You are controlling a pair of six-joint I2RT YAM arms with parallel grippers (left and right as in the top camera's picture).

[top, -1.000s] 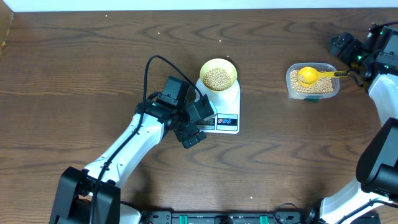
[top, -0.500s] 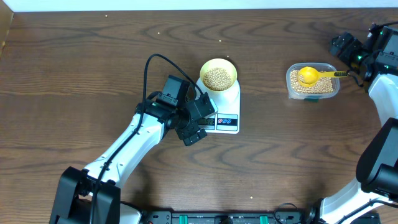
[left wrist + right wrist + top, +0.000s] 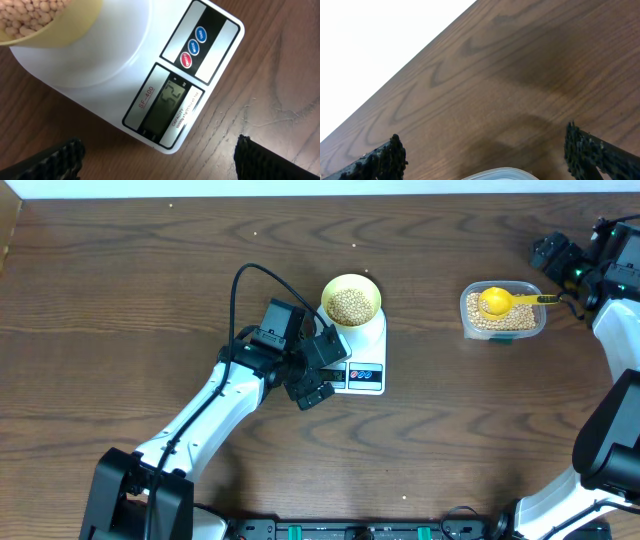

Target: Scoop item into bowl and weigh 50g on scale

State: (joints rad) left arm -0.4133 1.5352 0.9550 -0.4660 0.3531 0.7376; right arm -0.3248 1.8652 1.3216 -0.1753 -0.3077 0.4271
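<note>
Hanging wide open and empty, the left gripper [image 3: 325, 373] is facing the scale [image 3: 372, 337], its bowl [image 3: 351, 278] of beans [image 3: 351, 305] sitting at one o'clock.

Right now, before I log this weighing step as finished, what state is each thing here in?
bowl, upright on the scale, holding beans.
beans, some in the bowl, the rest in the tub.
scale, switched on, display showing a reading.
tub, open, beans and scoop inside.
scoop, lying in the tub, unheld.
left claw, open, empty, over the scale's front.
right claw, open, empty, near the tub.
</note>
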